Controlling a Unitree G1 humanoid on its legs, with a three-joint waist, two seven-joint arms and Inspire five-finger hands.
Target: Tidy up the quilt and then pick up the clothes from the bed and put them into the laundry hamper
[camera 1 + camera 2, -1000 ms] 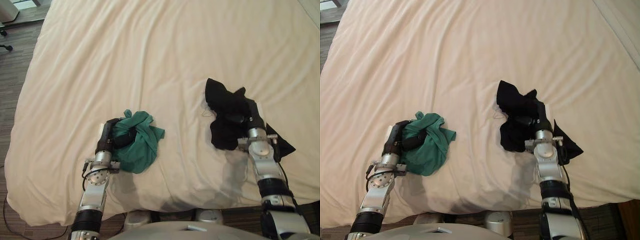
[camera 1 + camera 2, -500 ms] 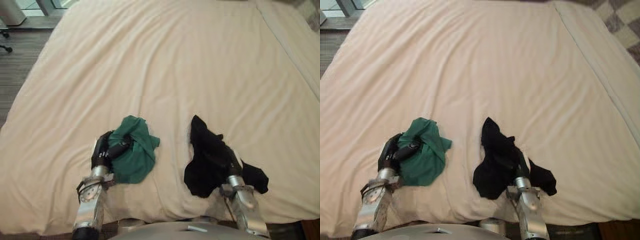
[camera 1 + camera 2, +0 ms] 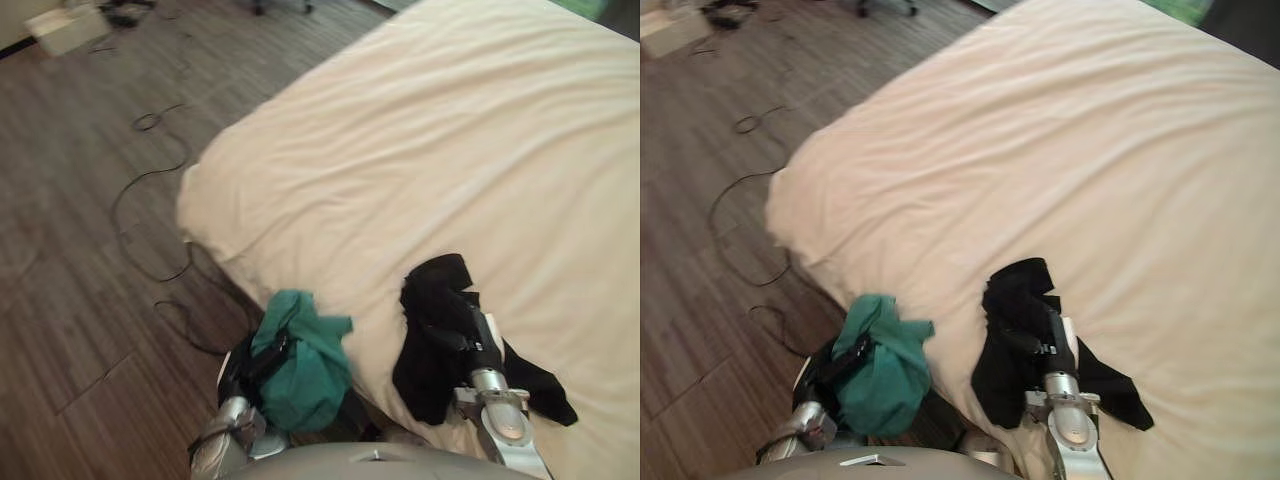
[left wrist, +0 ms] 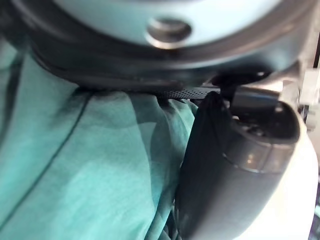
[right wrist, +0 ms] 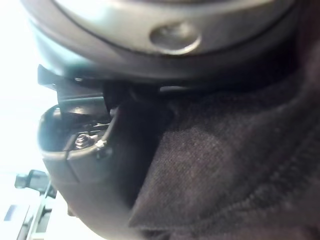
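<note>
A green garment [image 3: 305, 370] is bunched in my left hand [image 3: 243, 372], whose fingers curl round it; the bundle hangs just past the bed's near edge, above the floor. Up close, the green cloth [image 4: 75, 165] presses against the left thumb [image 4: 225, 170]. My right hand [image 3: 482, 345] is shut on a black garment [image 3: 428, 335], which hangs from the hand over the cream quilt [image 3: 450, 150]. The black cloth [image 5: 235, 165] fills the right hand's grasp beside its thumb [image 5: 100, 150]. The quilt lies spread smoothly across the bed.
The bed's corner [image 3: 195, 210] drops to a dark wooden floor [image 3: 80, 250] on the left. Thin cables [image 3: 150, 190] trail across the floor near that corner. A white box [image 3: 65, 25] sits at the far left.
The whole view has swung to the left, bringing the floor and the bed's corner in. Both hands keep their garments; the green bundle now hangs off the bed's edge.
</note>
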